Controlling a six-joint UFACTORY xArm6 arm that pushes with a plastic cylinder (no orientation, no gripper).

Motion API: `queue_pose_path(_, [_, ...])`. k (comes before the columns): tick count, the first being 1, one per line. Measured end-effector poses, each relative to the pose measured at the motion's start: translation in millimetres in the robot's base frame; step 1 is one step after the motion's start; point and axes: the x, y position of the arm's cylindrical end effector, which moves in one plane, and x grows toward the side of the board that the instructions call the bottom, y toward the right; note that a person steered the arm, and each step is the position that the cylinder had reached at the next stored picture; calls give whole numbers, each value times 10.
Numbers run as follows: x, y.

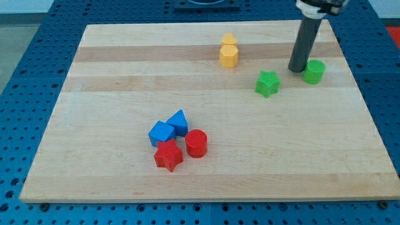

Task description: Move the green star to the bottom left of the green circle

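Observation:
The green star (267, 83) lies on the wooden board in the view's upper right. The green circle (314, 72), a short cylinder, stands to its right and slightly higher in the view. My tip (297, 69) rests on the board between them, just left of the green circle, almost touching it, and up and to the right of the green star. A gap shows between my tip and the star.
Two yellow blocks (229, 51) sit close together at the view's top centre. Two blue blocks (169, 129), a red star (168, 155) and a red cylinder (195, 143) cluster at lower left. The board's right edge (365, 106) is near the green circle.

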Motion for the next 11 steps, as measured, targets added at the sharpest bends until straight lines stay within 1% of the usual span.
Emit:
queue_pose_path(2, [-41,11])
queue_pose_path(3, [-196,-95])
queue_pose_path(5, [-133,-959])
queue_pose_path(6, [26,-1163])
queue_pose_path(8, [335,-1153])
queue_pose_path(9, [391,-929])
queue_pose_path(10, [565,-719])
queue_pose_path(11, [753,-683])
